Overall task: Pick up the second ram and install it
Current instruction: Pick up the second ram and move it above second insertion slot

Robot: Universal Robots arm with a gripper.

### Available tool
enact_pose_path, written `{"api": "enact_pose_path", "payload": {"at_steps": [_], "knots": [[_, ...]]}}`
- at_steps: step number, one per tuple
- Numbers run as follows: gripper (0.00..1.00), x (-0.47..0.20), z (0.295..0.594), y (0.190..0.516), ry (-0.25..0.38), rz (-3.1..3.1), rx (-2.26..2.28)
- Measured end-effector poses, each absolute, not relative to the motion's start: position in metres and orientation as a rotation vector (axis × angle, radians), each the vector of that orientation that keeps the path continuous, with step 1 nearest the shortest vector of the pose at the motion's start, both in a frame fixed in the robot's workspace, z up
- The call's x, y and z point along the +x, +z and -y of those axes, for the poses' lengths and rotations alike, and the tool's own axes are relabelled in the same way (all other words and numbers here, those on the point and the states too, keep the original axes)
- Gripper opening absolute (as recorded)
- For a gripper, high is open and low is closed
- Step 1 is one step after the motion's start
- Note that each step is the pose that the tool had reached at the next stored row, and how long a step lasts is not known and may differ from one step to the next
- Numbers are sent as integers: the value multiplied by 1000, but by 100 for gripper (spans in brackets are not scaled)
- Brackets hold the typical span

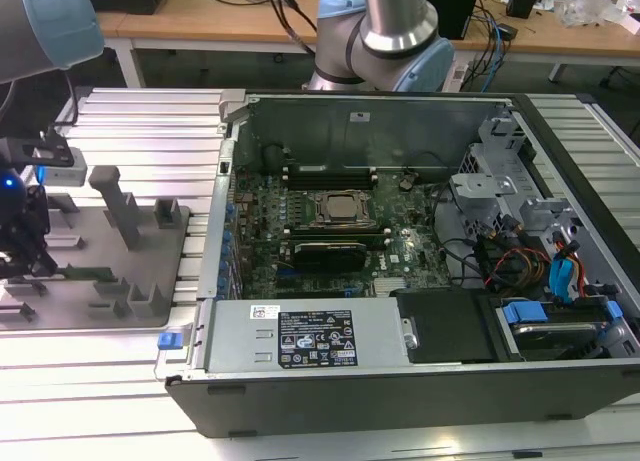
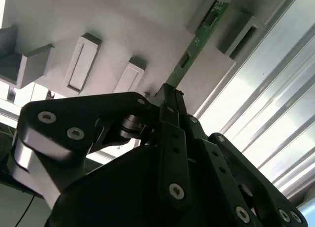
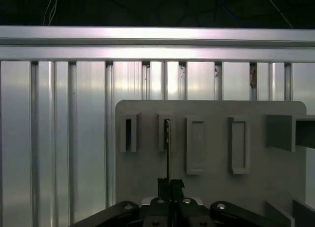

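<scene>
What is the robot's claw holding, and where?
The gripper pinches the second ram near its middle; the stick's far end sits in the grey tray.

An open computer case lies on a ribbed aluminium table. Inside, a green motherboard carries a CPU socket near its middle. A silver power supply with a printed label sits along the near wall. Red and orange cables bunch at the exterior view's right, above a blue drive tab. A grey tray with upright posts rests on the table at the exterior view's left, just beside the case. A blue clip sits at the case's corner. A wooden bench stands behind.
</scene>
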State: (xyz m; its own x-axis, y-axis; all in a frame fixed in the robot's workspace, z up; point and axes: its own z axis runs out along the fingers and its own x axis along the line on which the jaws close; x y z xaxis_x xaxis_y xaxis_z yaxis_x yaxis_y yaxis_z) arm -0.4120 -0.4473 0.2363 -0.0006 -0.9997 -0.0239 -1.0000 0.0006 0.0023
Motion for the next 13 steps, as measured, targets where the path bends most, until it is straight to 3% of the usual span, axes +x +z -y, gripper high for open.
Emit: {"api": "enact_pose_path", "payload": {"at_steps": [13], "knots": [[9,-412,447,277,28,-2211,-2209]]}}
